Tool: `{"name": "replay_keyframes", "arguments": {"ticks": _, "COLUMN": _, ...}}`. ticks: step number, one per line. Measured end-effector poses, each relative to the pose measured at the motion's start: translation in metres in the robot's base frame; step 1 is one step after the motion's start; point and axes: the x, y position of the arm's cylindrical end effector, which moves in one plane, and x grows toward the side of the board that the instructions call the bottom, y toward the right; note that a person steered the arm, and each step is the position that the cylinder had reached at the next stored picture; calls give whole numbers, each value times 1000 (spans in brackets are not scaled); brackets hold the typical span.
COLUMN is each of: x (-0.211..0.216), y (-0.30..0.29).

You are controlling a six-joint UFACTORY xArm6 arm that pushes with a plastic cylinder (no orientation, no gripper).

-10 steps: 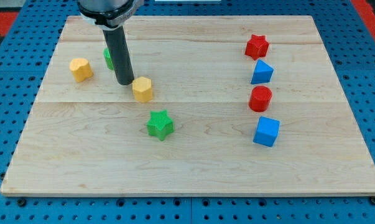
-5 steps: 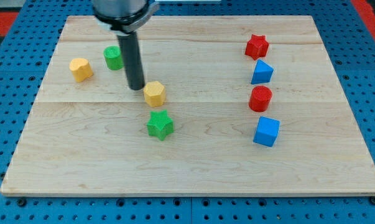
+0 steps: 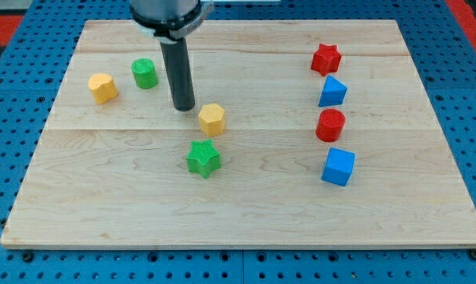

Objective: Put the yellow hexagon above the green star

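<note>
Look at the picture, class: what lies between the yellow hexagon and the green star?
Nothing: in the camera view only bare wood separates the yellow hexagon from the green star below it.

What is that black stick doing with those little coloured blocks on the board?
It is a robot arm's pushing rod. My tip sits just to the view's left of the yellow hexagon, a little higher, nudging it along the wooden board. The hexagon now lies just above the green star, slightly to its right. The other blocks lie apart, untouched.
</note>
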Motion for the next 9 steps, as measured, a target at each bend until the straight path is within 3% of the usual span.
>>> {"name": "replay_keyframes", "arguments": {"ticks": 2, "x": -26, "y": 95}}
{"name": "replay_keyframes", "arguments": {"ticks": 3, "x": 28, "y": 100}}
{"name": "replay_keyframes", "arguments": {"ticks": 4, "x": 53, "y": 100}}
{"name": "replay_keyframes", "arguments": {"ticks": 9, "x": 50, "y": 64}}
